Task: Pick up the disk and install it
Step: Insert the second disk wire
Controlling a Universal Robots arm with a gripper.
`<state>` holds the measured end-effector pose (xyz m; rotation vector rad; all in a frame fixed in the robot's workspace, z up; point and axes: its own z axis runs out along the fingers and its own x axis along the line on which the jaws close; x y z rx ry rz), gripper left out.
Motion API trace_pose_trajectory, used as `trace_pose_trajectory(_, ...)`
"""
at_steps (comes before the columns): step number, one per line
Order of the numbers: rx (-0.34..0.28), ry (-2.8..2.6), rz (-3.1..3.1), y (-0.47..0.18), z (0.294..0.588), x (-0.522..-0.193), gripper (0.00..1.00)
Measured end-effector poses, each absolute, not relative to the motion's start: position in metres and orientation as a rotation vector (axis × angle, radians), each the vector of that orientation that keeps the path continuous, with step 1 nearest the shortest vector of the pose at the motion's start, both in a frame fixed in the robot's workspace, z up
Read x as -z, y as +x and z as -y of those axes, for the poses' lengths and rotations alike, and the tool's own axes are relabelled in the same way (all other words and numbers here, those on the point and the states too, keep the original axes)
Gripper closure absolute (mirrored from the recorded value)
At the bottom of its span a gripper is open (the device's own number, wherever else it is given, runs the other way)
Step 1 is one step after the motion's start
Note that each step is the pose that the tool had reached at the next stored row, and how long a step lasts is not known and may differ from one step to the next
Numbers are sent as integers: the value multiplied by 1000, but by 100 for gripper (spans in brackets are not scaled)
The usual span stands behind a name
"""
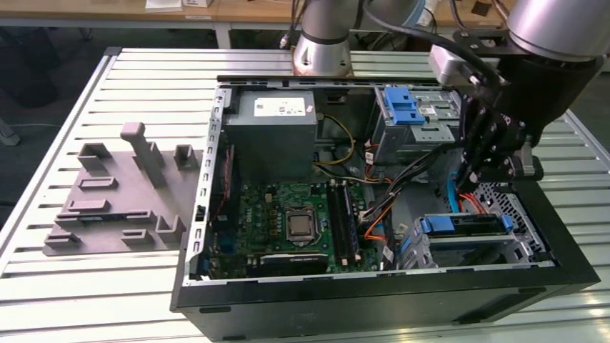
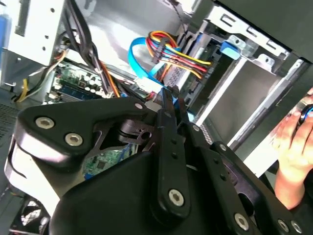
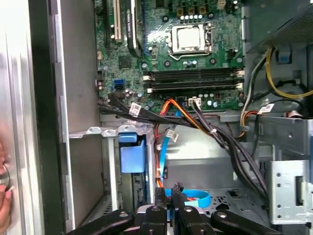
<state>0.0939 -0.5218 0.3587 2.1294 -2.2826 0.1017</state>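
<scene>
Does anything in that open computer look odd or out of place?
A person's hand is beyond the edge of the open case, away from the gripper working among loose cables. Nothing looks broken or spilled.

I'm seeing the flat silver metal disk with its blue plastic carrier frame [image 1: 464, 224] sitting level in the drive cage at the computer case's front corner, on the exterior view's right, its blue front handle [image 3: 132, 152] facing the motherboard side.

Green motherboard [image 1: 296, 221], blue carrier frame [image 1: 462, 224], perhaps grey power supply [image 1: 274, 136].
</scene>
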Motion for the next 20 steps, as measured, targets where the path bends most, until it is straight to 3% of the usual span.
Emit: trace_pose_trajectory(20,-95,2137,2284,94,541,-342,84)
